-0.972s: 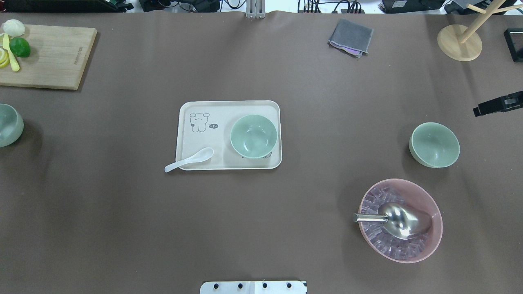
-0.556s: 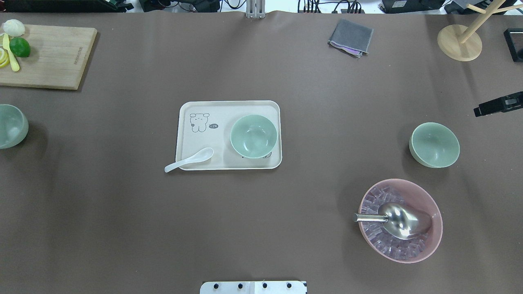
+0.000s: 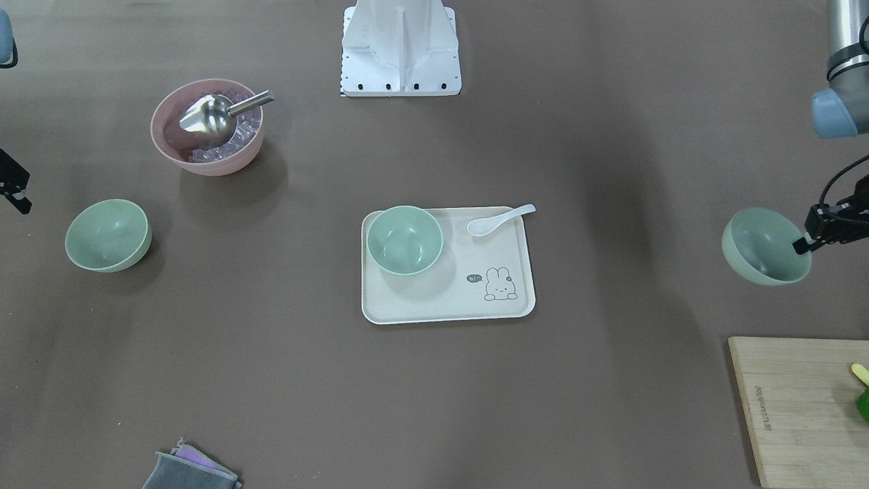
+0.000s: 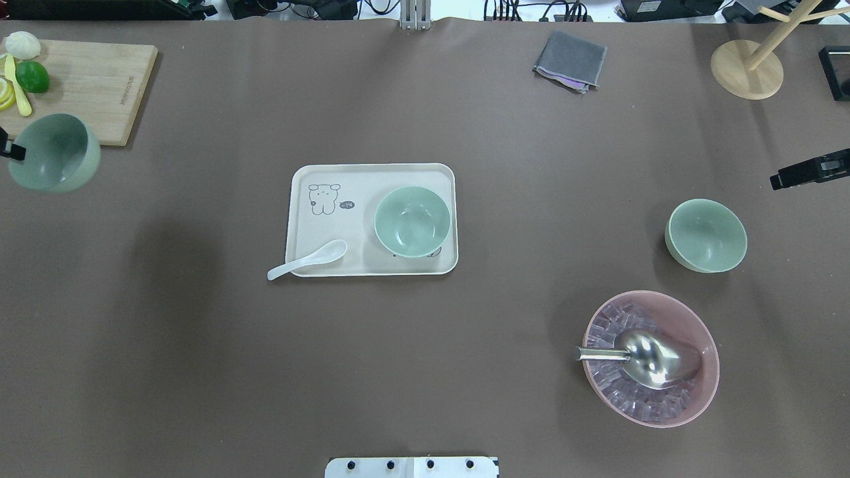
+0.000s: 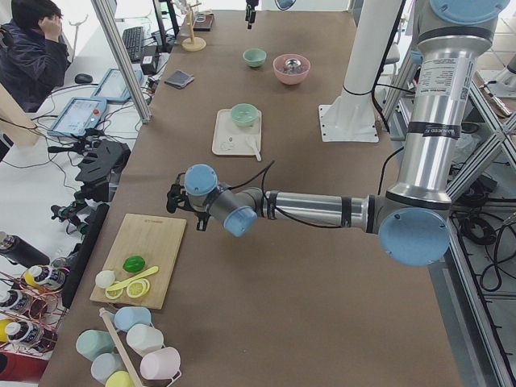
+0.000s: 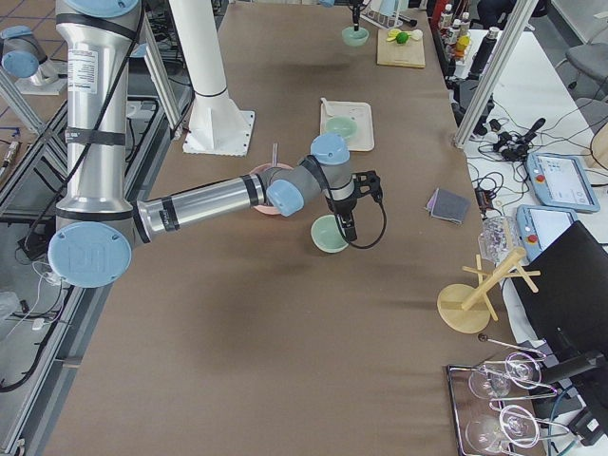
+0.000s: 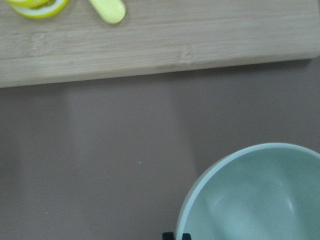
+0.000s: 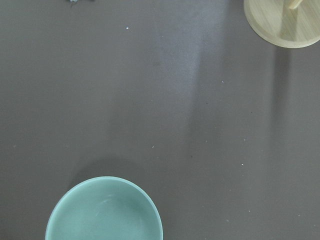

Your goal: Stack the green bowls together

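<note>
Three pale green bowls show. One (image 4: 412,220) stands on the cream tray (image 4: 358,229) at mid table. One (image 4: 706,235) stands on the table at the right. My left gripper (image 4: 10,151) is shut on the rim of the third bowl (image 4: 54,153) and holds it tilted above the table at the left edge; it also shows in the front view (image 3: 766,246) and the left wrist view (image 7: 255,200). My right gripper (image 4: 807,170) hovers beyond the right bowl, apart from it; I cannot tell whether it is open.
A wooden cutting board (image 4: 86,93) with a lime and lemon slices lies just beyond the held bowl. A white spoon (image 4: 309,259) lies on the tray's front edge. A pink bowl with ice and a metal scoop (image 4: 651,358), a grey cloth (image 4: 570,61) and a wooden stand (image 4: 747,66) are on the right.
My left gripper has lifted its green bowl and carried it farther and rightward, near the cutting board's corner. The right gripper and the other bowls have stayed put.
</note>
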You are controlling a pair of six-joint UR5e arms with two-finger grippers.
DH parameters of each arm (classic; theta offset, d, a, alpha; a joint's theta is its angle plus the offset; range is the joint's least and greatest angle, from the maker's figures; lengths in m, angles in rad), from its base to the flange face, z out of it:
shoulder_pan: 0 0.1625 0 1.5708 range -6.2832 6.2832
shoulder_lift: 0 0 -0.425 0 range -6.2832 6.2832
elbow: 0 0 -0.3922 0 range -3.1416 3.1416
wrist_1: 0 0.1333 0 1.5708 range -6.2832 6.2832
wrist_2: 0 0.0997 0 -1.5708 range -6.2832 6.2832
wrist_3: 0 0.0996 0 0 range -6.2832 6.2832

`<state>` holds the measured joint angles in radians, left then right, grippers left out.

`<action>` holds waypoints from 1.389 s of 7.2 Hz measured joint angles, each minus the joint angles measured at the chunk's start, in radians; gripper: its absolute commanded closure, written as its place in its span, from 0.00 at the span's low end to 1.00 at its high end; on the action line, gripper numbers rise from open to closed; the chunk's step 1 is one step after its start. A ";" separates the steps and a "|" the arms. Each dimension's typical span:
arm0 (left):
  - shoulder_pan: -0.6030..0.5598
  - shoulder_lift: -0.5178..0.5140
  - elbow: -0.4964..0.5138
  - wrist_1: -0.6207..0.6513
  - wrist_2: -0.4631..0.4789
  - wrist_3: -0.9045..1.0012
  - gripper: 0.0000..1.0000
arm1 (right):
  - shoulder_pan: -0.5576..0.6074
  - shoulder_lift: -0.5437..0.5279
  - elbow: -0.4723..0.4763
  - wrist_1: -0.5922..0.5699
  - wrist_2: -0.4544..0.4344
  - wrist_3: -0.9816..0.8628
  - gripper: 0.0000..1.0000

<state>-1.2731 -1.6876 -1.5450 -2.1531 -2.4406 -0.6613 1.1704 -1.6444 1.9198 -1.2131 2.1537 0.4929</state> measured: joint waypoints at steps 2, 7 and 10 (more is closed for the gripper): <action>0.146 -0.037 -0.204 0.134 0.077 -0.239 1.00 | 0.000 0.000 -0.001 0.000 0.000 0.004 0.00; 0.527 -0.528 -0.229 0.634 0.348 -0.636 1.00 | 0.000 -0.001 -0.001 0.000 0.000 0.007 0.00; 0.624 -0.649 -0.101 0.637 0.405 -0.724 1.00 | 0.000 0.001 -0.002 0.000 -0.001 0.006 0.00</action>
<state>-0.6491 -2.3362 -1.6463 -1.5163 -2.0357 -1.3854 1.1700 -1.6437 1.9180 -1.2134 2.1524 0.4987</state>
